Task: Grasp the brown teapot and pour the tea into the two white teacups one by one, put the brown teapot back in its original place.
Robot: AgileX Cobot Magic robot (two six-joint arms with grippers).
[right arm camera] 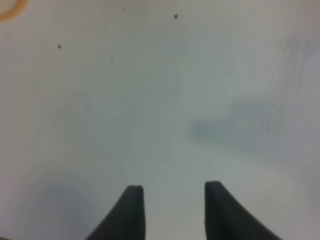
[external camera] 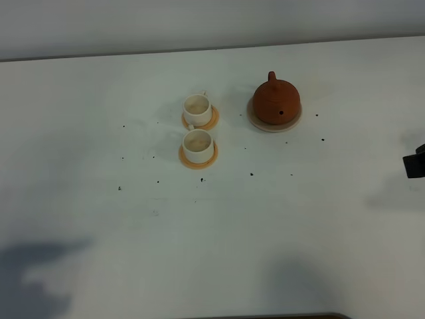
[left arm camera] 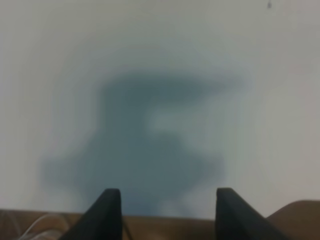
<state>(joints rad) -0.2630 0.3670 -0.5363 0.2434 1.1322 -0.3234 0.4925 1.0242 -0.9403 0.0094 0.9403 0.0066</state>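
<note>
Overhead, the teapot (external camera: 275,100) is seen upright on the saucer (external camera: 257,122), right of the two cups. The far cup (external camera: 197,107) and the near cup (external camera: 198,144) are each set on an orange coaster (external camera: 212,122), one just behind the other, both apart from the teapot. Dark specks (external camera: 252,174) are scattered over the white table (external camera: 99,232). A dark bit of the right arm (external camera: 415,163) is caught at the right edge. From the left wrist, the left gripper (left arm camera: 167,215) is shown with fingers spread, nothing between them, above the table and a shadow (left arm camera: 140,150). From the right wrist, the right gripper (right arm camera: 174,212) is likewise shown parted and empty over the table, with a coaster's rim just in view.
</note>
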